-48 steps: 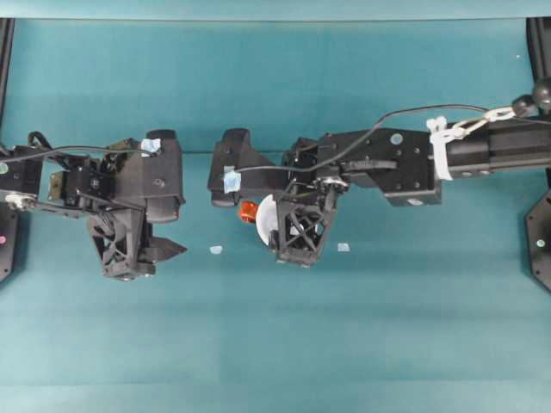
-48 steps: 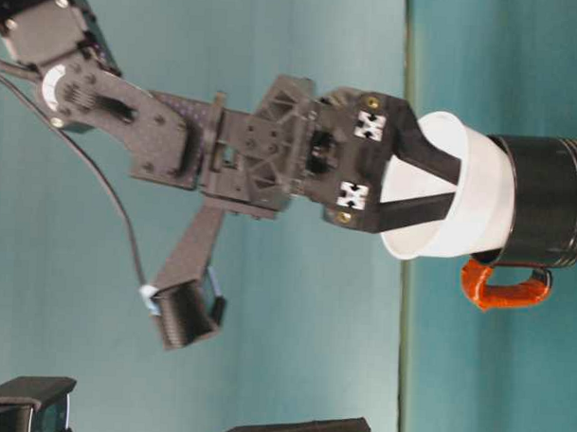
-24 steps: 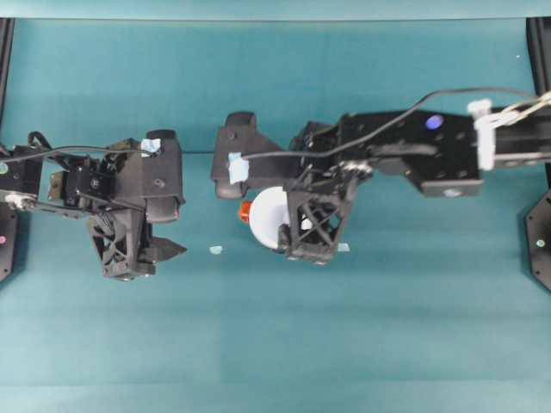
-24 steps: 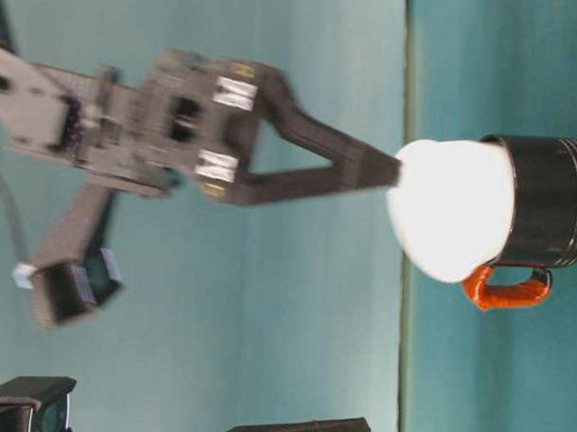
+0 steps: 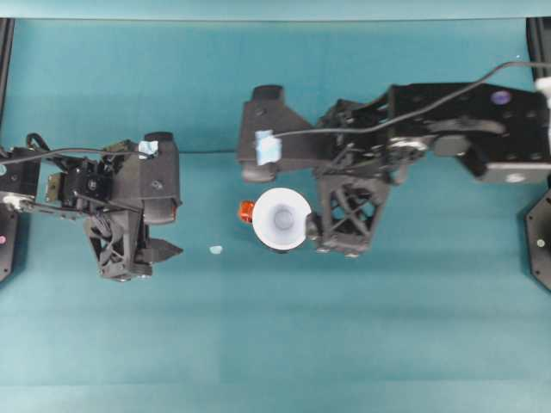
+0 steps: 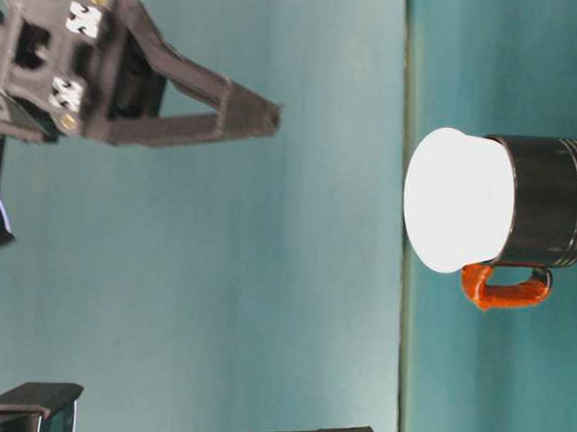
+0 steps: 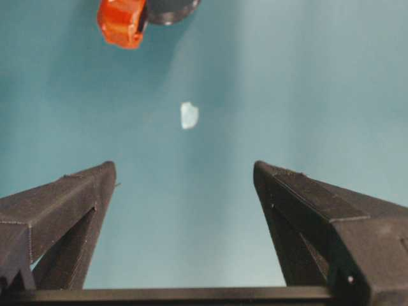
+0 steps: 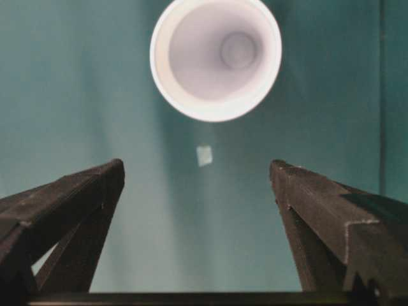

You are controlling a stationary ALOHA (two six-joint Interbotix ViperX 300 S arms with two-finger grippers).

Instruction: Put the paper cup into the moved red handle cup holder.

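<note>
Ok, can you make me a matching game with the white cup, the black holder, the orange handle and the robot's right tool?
Things:
1. paper cup
2. red handle cup holder
3. handle stub
4. right tool

States:
A. open, empty, lifted off the table
B. orange-red, sticking out of the holder's side
C. white, sitting in the holder with its rim above it
D. glossy black, standing on the table

Pairs: 1-C, 2-D, 3-B, 4-A

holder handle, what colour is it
Orange-red handle, on the glossy black holder; the table-level view shows it best.
</note>
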